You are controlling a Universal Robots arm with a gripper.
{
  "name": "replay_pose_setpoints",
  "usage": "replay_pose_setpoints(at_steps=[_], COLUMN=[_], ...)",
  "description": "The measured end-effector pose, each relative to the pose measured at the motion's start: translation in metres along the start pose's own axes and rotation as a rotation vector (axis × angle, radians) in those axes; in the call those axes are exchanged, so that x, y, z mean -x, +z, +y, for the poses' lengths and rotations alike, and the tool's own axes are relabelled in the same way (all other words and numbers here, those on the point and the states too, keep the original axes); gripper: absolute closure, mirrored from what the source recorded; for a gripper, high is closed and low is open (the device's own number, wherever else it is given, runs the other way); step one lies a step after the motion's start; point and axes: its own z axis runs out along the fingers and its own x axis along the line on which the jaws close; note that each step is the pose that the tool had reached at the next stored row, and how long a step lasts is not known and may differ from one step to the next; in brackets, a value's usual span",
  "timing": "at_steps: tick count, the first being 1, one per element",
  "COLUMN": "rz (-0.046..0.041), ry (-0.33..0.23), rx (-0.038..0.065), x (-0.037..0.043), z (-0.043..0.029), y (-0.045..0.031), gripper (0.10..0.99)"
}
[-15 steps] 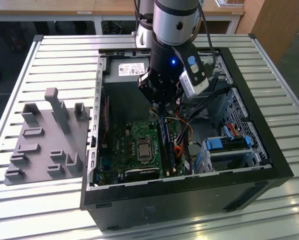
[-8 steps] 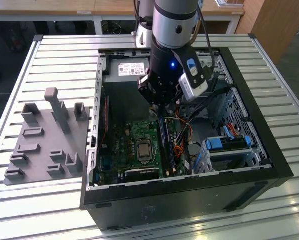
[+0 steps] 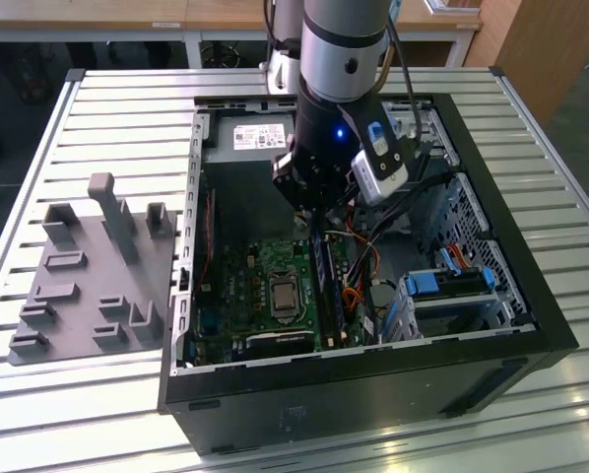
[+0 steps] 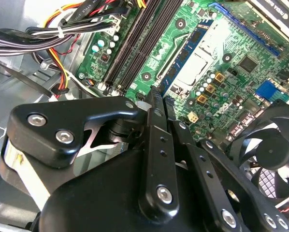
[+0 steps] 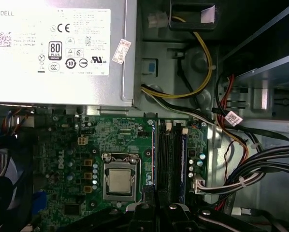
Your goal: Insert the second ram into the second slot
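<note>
I see the hand (image 4: 160,98) pressed together on the second ram (image 3: 324,286), which is held on edge above the slots (image 5: 169,159) beside the processor (image 5: 120,180); light, stiff, brittle, I'd pinch its faces mid-length.

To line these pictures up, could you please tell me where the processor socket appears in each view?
Exterior view: processor socket on the green motherboard, just to the exterior view's left of the memory slots.
First wrist view: processor socket beside the memory slots, on their side away from the cables.
Second wrist view: processor socket alongside the black memory slots.
Shared landmark: the memory slots.
</note>
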Motion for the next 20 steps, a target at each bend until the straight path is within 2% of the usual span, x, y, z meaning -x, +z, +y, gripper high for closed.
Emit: replay_pose_setpoints(at_steps=[20], rz=[0.0000], ry=[0.000], rx=[0.000], x=[0.0002], z=[0.0000], y=[0.0114], gripper=[0.949])
